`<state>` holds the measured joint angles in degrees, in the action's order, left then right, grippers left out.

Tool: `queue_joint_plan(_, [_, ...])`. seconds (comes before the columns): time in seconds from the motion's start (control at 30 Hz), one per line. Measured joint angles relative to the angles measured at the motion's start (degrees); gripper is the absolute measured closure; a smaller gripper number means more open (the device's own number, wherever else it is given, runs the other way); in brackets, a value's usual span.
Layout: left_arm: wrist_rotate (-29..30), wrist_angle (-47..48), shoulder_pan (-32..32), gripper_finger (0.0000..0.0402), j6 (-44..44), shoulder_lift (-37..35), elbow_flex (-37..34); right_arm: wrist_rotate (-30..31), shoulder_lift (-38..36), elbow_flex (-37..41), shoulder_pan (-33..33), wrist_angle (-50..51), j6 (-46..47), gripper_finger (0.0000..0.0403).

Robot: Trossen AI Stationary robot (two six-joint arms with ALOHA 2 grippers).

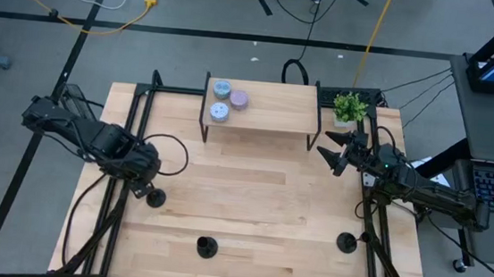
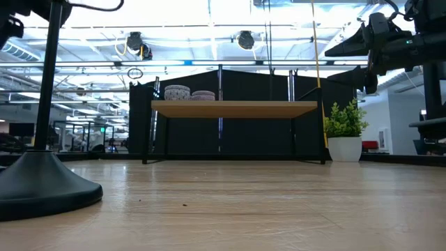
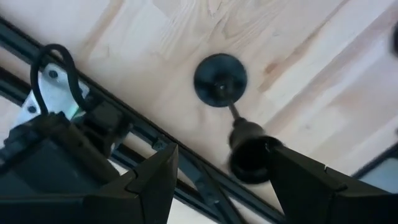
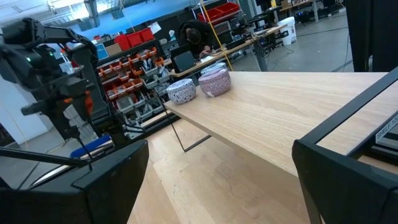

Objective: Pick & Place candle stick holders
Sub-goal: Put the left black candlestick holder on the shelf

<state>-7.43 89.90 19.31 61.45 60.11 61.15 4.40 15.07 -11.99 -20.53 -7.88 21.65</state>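
The left end effector [image 1: 147, 189] hangs over the table's [image 1: 261, 180] left side, its fingers partly spread just above the top of one candle stick holder [image 1: 156, 199]; from its wrist view the holder's top sits just inside the right-hand finger [image 3: 311, 186], but it is not gripped yet. That holder stands on its disc base near the left edge. A second holder [image 1: 207, 246] stands near the front edge, a little left of centre, and a third holder [image 1: 345, 243] sits by the front right corner, both well apart from either arm. The right end effector [image 1: 334, 152] waits raised near the back right, fingers wide and empty, close to the low shelf [image 1: 271, 114] carrying three round candle tins [image 1: 229, 99]. This looks like the grasp step on the first holder; next the fingers would need to close squarely on the thin stem before any lift, keeping it upright.
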Motion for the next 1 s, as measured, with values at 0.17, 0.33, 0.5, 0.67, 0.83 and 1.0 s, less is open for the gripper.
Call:
queue_joint_plan(0.17, [-4.6,0.0,0.0,0.0158,-0.6,0.3,-5.2,0.0,0.0,0.0,0.0,0.0,0.0,0.0014])
queue_joint_plan(0.33, [-5.5,-0.3,0.0,0.0169,0.3,0.1,-6.3,0.0,0.0,0.0,0.0,0.0,0.0,0.0014])
queue_joint_plan(0.5, [-4.5,-1.3,0.0,0.0248,-0.7,0.1,-6.3,0.0,0.0,0.0,0.0,0.0,0.0,0.0014])
queue_joint_plan(0.67, [-1.9,-4.5,0.0,0.0365,-1.4,0.1,-6.3,0.0,0.0,0.0,0.0,0.0,0.1,0.0014])
queue_joint_plan(0.83, [-0.5,-9.4,-0.4,0.0379,-2.0,0.1,-6.5,0.0,0.0,0.0,0.0,-0.6,0.2,0.0014])
queue_joint_plan(1.0, [0.0,-11.5,-1.1,0.0387,-2.7,0.2,-6.1,-0.1,0.0,0.0,0.0,-0.9,0.4,0.0014])
